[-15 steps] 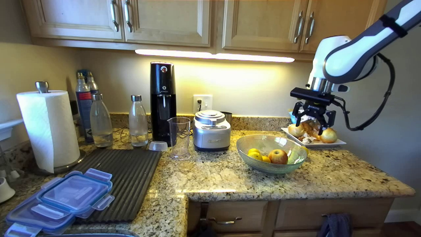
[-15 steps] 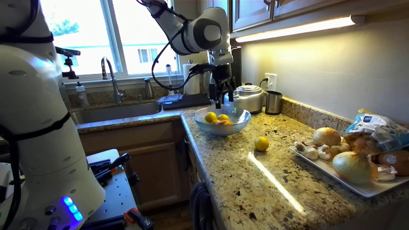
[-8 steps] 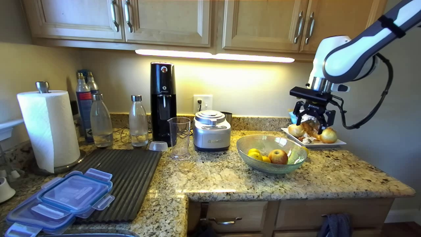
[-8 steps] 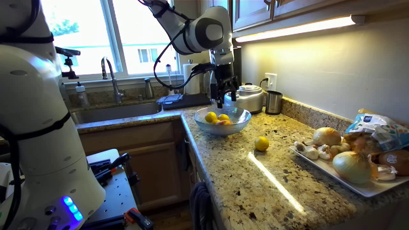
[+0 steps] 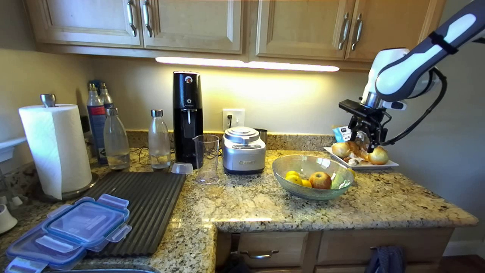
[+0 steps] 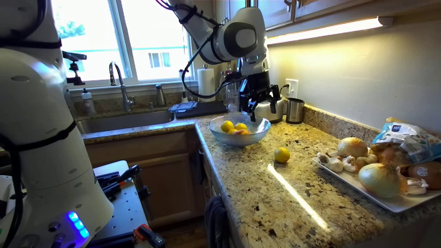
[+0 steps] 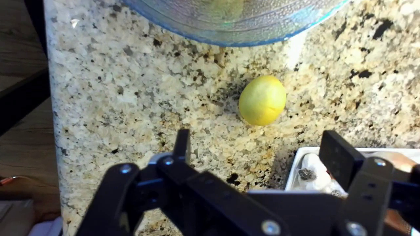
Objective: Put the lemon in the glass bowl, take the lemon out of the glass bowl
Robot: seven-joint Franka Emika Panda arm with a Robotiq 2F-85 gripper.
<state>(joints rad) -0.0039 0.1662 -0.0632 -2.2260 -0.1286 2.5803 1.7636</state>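
The black 2-fingered pincer (image 7: pixel 258 145) hangs spread and empty, and the yellow oval lemon (image 7: pixel 262 100) lies on the speckled granite worktop (image 6: pixel 255 193) near the wide clear glass bowl (image 6: pixel 237 140), so placing and removal seemingly remain.

In an exterior view you have the silver appliance (image 5: pixel 244 157) upright on the granite counter (image 5: pixel 250 206), a clear beaker (image 5: pixel 207 161) standing just to its left. Further left of the appliance you see a tall black machine (image 5: pixel 188 98), two clear silver-capped bottles (image 5: pixel 159 140) and a paper towel roll (image 5: pixel 57 151). To the appliance's front left lies a dark ribbed mat (image 5: pixel 146 212), overlapped by bluish plastic lids (image 5: pixel 87 220). Above the appliance you find a white outlet (image 5: pixel 237 116), and higher still a lit strip (image 5: pixel 246 65) under wooden cabinets (image 5: pixel 195 24). A steel cup (image 5: pixel 262 135) shows partly hidden behind the appliance. Well to its right, you see a white plate (image 5: pixel 391 164) bearing onions (image 5: pixel 378 156) and garlic (image 6: pixel 335 165).
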